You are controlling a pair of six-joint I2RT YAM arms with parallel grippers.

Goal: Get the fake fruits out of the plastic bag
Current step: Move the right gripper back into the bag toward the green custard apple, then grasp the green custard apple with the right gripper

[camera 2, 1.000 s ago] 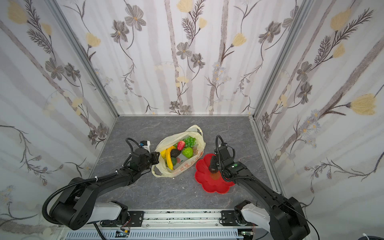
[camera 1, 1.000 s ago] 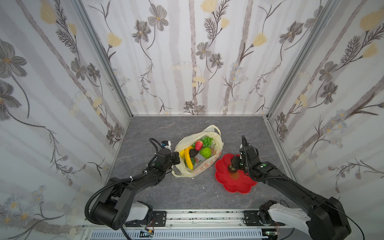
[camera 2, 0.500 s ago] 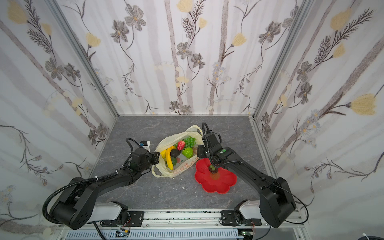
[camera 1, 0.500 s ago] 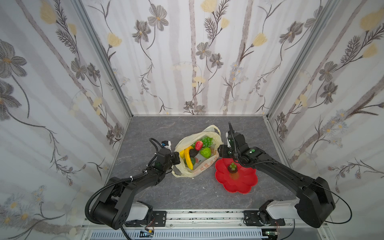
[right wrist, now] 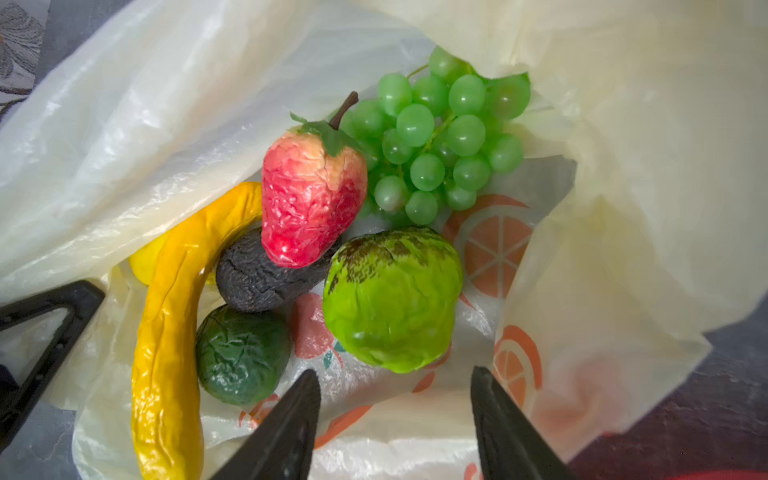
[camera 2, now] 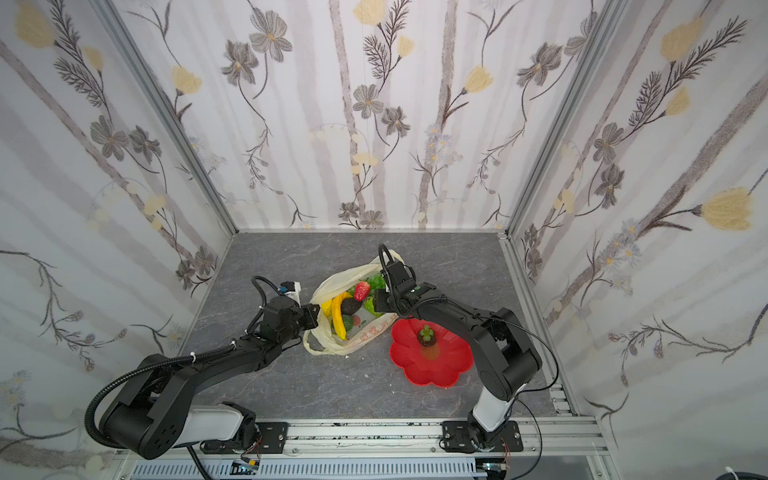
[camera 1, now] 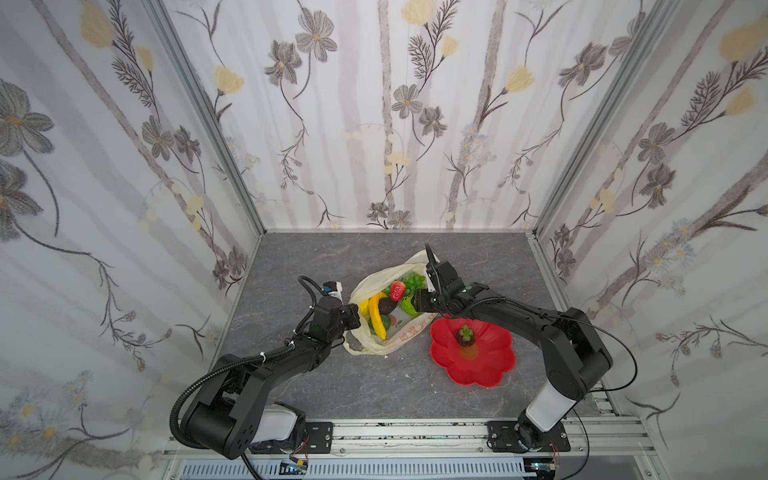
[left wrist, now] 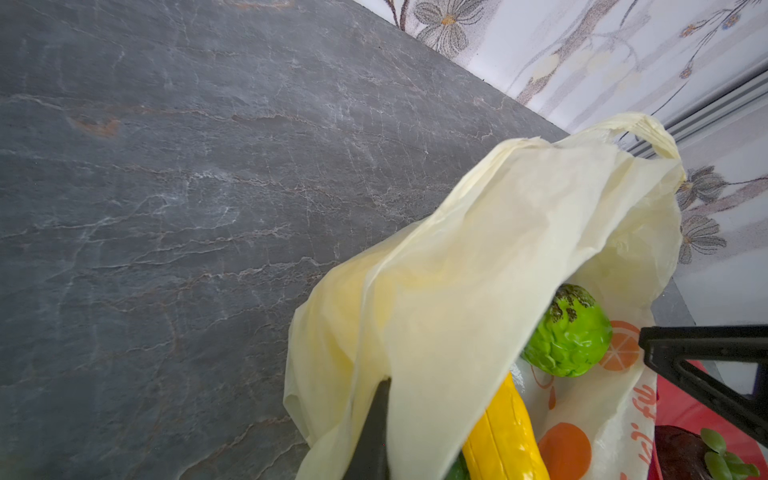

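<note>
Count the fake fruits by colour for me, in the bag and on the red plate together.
Yellow: 2, banana, half-hidden round fruit
Red: 1, strawberry
Green: 3, grape bunch, custard apple, avocado
Dark: 2, wrinkled fruit in bag, mangosteen on plate
Total: 8

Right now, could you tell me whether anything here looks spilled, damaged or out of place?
Nothing stands out: one mangosteen sits upright on the red plate, and the other fake fruits lie inside the open plastic bag.
</note>
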